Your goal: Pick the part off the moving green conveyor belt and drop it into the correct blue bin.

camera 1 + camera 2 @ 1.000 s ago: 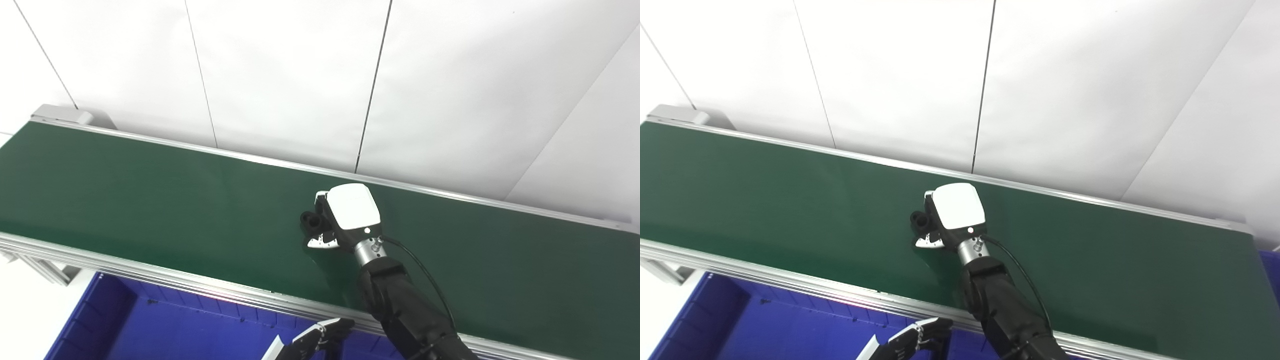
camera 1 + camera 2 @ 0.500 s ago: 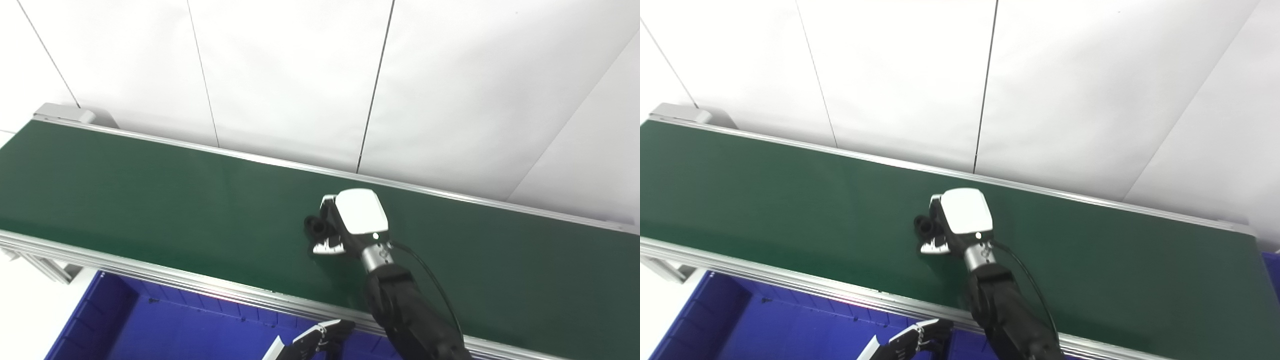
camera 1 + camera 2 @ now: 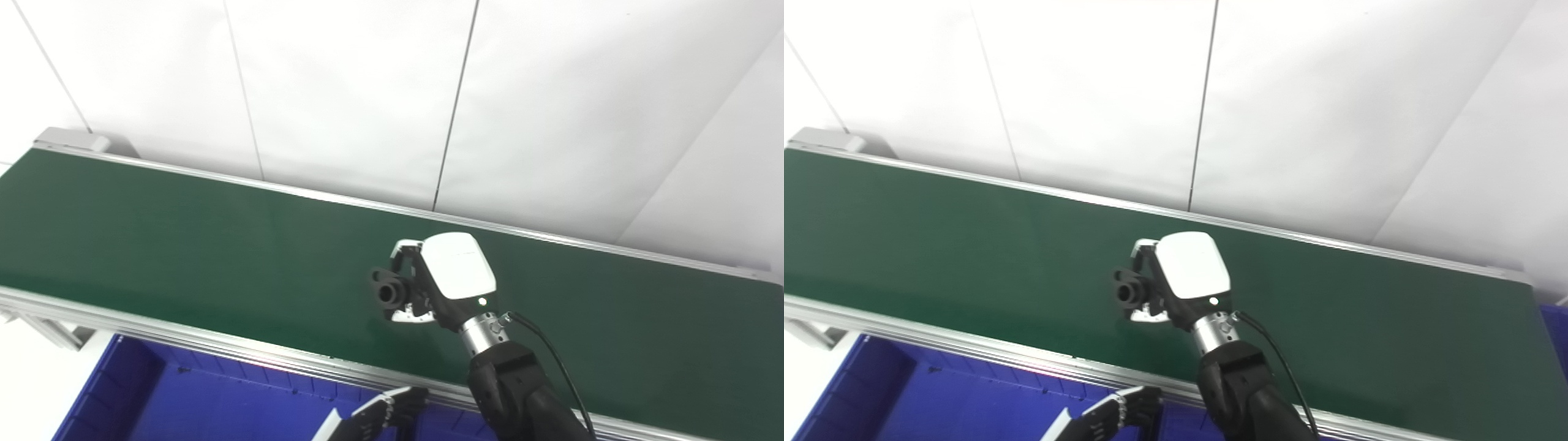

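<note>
Over the middle of the green conveyor belt (image 3: 184,245), the right hand (image 3: 438,285) pinches a small black cylindrical part (image 3: 388,293) in its fingers, while the left hand (image 3: 380,419) sits above the blue bin (image 3: 153,398) below the belt's near rail, its grasp impossible to tell.

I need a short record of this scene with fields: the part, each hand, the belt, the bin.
part: black part, tube-shaped, held in the right hand
right hand: shut on the part, over the belt
left hand: low at the picture's bottom edge, over the bin, holds nothing; open or shut cannot be told
belt: green belt, no other part on it
bin: blue bin below the belt's near rail, what shows of it holds nothing
</note>
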